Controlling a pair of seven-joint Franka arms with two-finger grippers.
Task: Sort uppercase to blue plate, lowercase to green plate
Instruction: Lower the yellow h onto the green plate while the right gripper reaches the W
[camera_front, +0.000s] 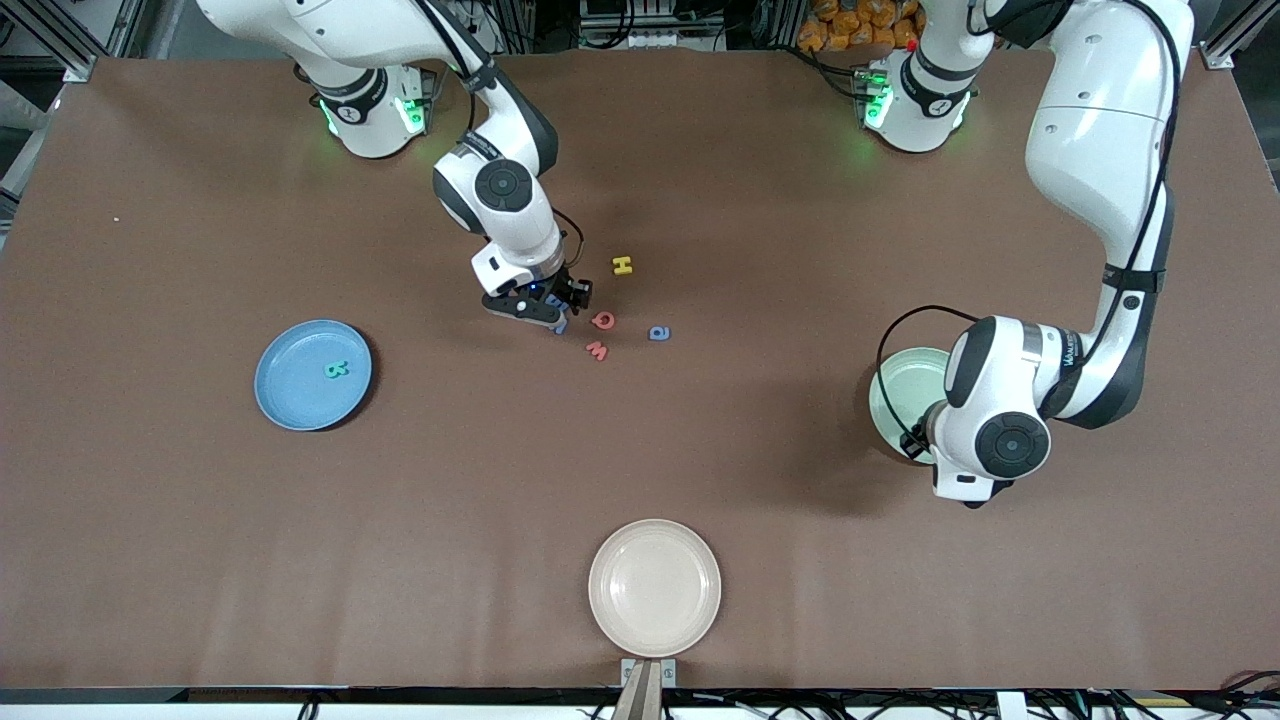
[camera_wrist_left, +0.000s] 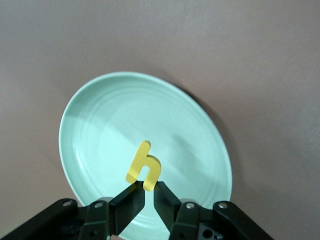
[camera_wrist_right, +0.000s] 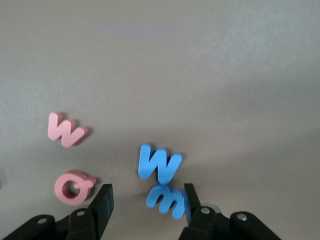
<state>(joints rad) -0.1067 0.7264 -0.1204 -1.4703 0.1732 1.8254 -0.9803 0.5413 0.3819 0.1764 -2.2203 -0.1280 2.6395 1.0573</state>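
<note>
The right pincer (camera_wrist_right: 147, 202) hangs half-open just above the tabletop (camera_front: 150, 560) at centre frame in the front view, gripping nothing. The large blue W (camera_wrist_right: 159, 164) and the small blue m (camera_wrist_right: 167, 200) lie between and just ahead of its fingers, long axes across the gap. The left pincer (camera_wrist_left: 149, 192), closed on the yellow h (camera_wrist_left: 143, 166), holds it over the green plate (camera_wrist_left: 95, 110), lower right.
</note>
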